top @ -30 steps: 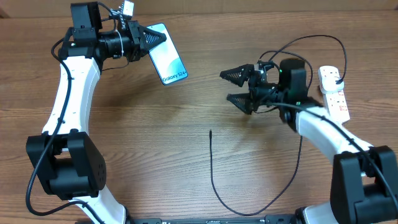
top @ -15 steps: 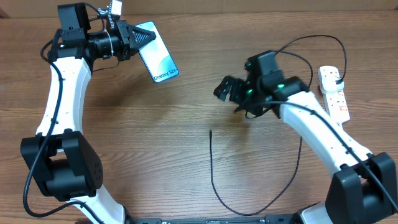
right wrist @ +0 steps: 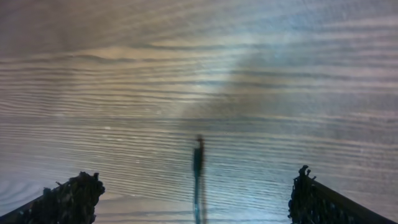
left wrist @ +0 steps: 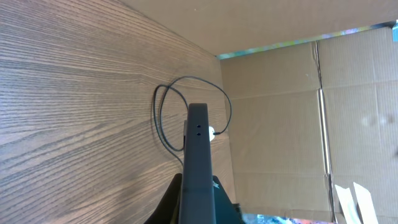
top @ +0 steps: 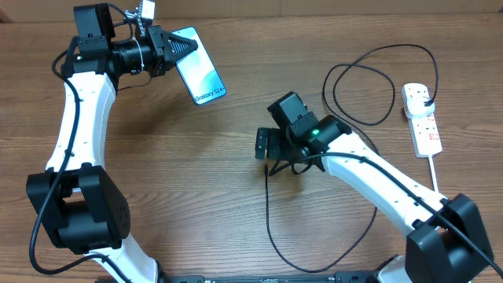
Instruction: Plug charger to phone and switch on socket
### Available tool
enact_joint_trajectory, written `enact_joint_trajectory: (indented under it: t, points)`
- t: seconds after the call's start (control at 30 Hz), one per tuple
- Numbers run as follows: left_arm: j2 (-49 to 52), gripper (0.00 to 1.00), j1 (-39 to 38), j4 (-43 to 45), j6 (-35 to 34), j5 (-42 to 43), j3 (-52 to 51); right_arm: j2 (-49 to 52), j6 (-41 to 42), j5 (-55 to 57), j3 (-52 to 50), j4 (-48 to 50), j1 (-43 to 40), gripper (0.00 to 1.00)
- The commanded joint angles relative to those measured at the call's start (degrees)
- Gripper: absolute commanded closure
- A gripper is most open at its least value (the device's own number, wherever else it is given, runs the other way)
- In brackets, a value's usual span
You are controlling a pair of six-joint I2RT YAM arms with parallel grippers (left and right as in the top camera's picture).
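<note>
My left gripper is shut on the phone at its far end and holds it tilted above the table, with the light blue screen and "Galaxy" text facing up. In the left wrist view the phone shows edge-on between the fingers. The charger is a thin black cable; its connector tip lies on the wood and the cable loops round the front to the socket at the right. My right gripper is open, pointing down right over the tip. The tip lies midway between the open fingers.
The cable makes a wide loop near the front edge and a second loop at the back right; this one also shows in the left wrist view. Cardboard walls stand behind the table.
My right arm has swung toward the front and down, from near the back loop to above the cable tip, gripper still open. My left arm shifted the phone slightly left, then held still.
</note>
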Motion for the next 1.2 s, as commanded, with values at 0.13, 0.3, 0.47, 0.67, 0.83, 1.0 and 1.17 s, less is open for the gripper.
enact_joint_trajectory:
  t: [0.13,0.3,0.47,0.67,0.83,1.0,1.17]
  points:
    - [-0.20,0.96,0.07,0.24,0.92,2.14,0.20,6.93,-0.37,2.05,-1.05,0.09,1.60,0.00]
    - [-0.20,0.96,0.07,0.24,0.92,2.14,0.20,9.27,0.09,2.45,-1.05,0.74,3.06,0.00]
    - [-0.20,0.96,0.07,0.24,0.90,2.08,0.20,9.46,0.09,2.45,-1.22,0.66,4.15,0.00]
    - [-0.20,0.95,0.07,0.24,0.90,1.90,0.20,12.07,0.11,2.47,-1.20,1.27,5.42,0.00]
    - [-0.20,0.95,0.07,0.24,0.90,1.90,0.20,13.05,1.07,2.73,-1.20,1.27,5.42,0.04]
    - [-0.20,0.95,0.07,0.22,0.90,1.90,0.20,13.66,1.84,3.08,-1.20,0.87,5.42,0.09]
    - [-0.20,0.96,0.07,0.24,0.87,1.90,0.20,14.67,2.25,3.06,-1.03,0.37,5.42,0.21]
